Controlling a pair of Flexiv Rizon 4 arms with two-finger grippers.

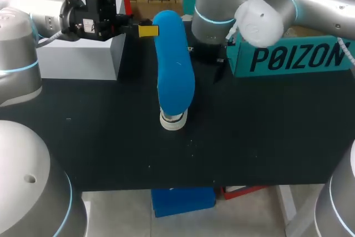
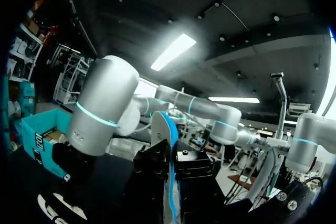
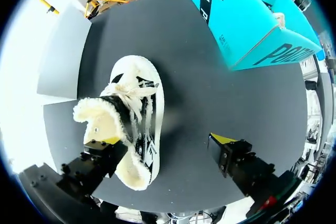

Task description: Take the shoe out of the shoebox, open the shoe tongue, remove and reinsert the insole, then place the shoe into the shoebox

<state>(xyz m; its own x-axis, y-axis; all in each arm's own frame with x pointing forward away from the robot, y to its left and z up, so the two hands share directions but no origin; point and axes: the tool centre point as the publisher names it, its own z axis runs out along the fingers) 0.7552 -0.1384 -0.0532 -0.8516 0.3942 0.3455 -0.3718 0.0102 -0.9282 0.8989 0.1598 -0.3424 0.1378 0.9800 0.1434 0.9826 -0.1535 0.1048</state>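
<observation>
**Insole out and in hand; putting it back and boxing the shoe are left**

My left fingers (image 2: 153,169) are clamped on the blue insole (image 1: 175,65), one on each face near its end. They hold it up off the table (image 3: 210,93), so it shows edge-on just ahead of that wrist.

My right fingers (image 3: 109,142) are spread wide and hold nothing. One yellow tip sits at the fleecy collar of the shoe (image 3: 139,119), and the other is well apart from it, over bare table.

The shoe is white with cream laces and a fleece lining. It lies on the table under my right wrist, outside the teal shoebox (image 1: 294,54), which stands open toward the table's far right.

I judge the task to be about half done. The shoe is out of the shoebox and the insole is out of the shoe. The mouth of the shoe looks open, though I cannot tell how far back the tongue is folded.

What is left is to slide the insole back in and seat it flat, then place the shoe into the shoebox.
</observation>
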